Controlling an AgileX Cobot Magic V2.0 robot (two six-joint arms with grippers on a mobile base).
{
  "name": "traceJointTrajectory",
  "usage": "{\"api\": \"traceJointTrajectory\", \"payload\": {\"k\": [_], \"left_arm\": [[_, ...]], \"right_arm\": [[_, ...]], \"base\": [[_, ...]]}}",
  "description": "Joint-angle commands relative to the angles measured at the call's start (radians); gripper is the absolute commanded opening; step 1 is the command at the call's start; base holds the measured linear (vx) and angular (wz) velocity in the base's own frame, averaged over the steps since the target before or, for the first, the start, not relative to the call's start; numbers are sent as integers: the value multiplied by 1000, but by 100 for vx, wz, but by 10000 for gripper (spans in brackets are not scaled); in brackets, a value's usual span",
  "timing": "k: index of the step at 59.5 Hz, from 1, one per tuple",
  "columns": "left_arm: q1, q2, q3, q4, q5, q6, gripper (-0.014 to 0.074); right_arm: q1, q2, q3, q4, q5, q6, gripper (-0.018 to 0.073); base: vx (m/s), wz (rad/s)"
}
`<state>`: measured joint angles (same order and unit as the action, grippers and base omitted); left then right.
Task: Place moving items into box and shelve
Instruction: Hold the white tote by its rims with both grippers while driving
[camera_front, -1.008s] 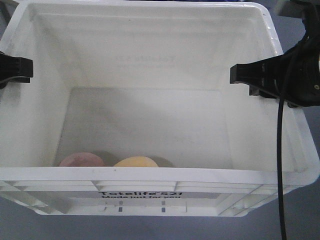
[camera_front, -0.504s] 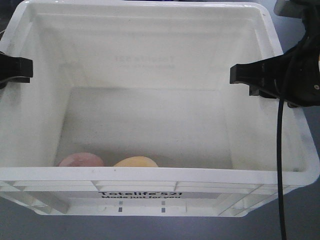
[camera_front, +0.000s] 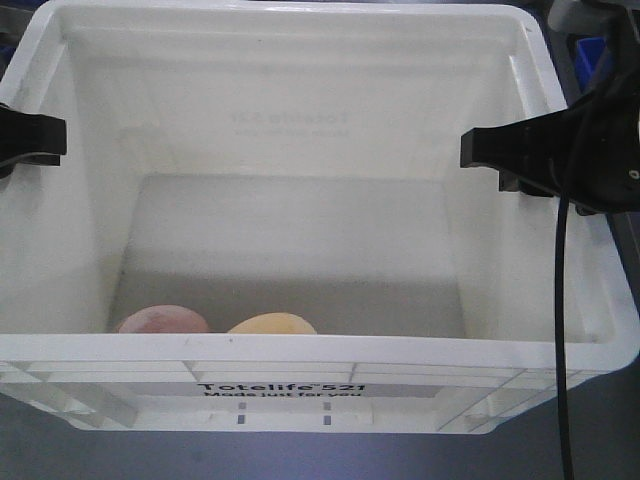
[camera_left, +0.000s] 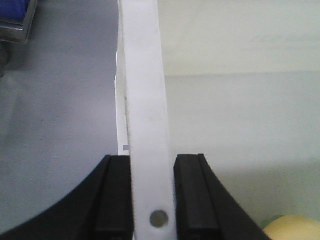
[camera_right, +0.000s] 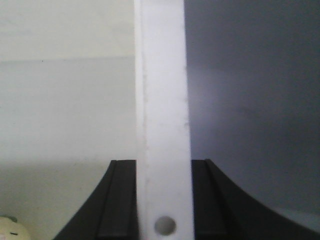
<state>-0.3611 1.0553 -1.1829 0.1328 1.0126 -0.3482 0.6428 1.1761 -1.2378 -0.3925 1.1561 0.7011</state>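
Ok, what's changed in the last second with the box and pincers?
A blue object came into view beyond the far right corner of the box and the ground beneath looks darker. Left pincer and right pincer stay clamped on the box walls; the pinkish item and yellow item inside have not moved.

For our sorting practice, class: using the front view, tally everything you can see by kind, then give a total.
Boxes: 1, the white box
Grippers: 2, the left gripper and the right gripper
Round items in the box: 2, the pink item and the yellow item
Total: 5
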Motion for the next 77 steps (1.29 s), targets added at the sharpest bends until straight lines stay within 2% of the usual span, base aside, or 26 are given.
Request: {"api": "traceJointTrajectory", "payload": {"k": [1, 36, 77], "left_arm": [[8, -25, -35, 108, -80, -4, 67], [8, -25, -35, 108, -80, -4, 67], [8, -25, -35, 108, -80, -4, 67]], "right_arm": [[-13, -45, -37, -134, -37, 4, 127], [-13, -45, -37, -134, -37, 4, 127], [-13, -45, -37, -134, -37, 4, 127]], "base": [[18, -42], [20, -29], [23, -15]]}}
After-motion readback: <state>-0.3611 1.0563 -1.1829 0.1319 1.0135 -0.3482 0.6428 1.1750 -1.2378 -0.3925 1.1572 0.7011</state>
